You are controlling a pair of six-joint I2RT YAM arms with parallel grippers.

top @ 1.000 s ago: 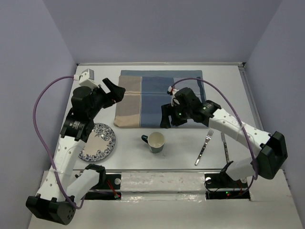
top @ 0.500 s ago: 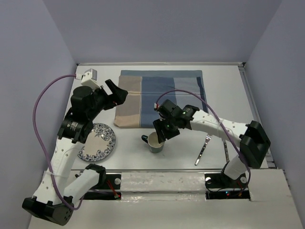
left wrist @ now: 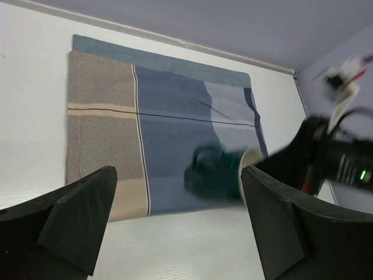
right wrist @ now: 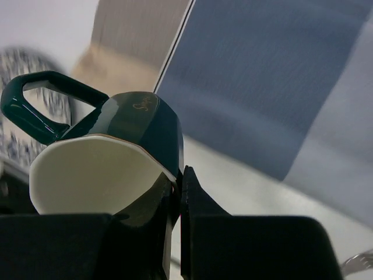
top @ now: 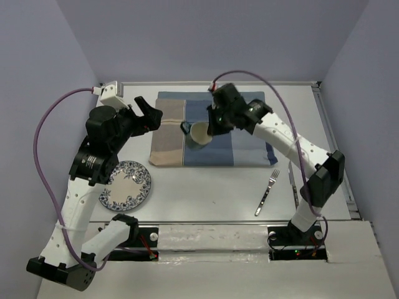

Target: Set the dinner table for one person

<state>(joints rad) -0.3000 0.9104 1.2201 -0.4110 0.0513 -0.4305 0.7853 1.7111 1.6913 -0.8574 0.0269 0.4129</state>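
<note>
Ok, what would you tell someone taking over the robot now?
Right gripper: shut on the dark green ceramic mug by its rim, over the blue-and-tan cloth mat.
Left gripper: open, by the mat's left end.
Blue-patterned round plate and silver fork lie on the white dinner table, off the mat.
Done: mat laid out.
Left: probably set mug down, then place plate and fork.
</note>
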